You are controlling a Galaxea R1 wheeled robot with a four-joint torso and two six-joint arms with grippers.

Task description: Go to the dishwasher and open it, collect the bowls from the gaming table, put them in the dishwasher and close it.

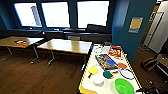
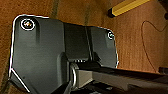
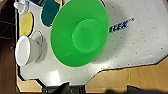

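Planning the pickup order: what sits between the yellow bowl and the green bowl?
In the head view, the white bowl lies between the yellow bowl and green bowl.

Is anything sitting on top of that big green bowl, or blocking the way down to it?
Nothing visible does. The green bowl sits open and empty on the gaming table, with the white bowl beside it, apart.

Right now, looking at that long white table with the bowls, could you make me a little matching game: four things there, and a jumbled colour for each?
Things:
1. large bowl at the near end
2. small bowl beside it
3. thin ring
4. edge of the table

Colours:
A. blue
B. yellow
C. bright green
D. white

Pairs: 1-C, 2-D, 3-A, 4-B
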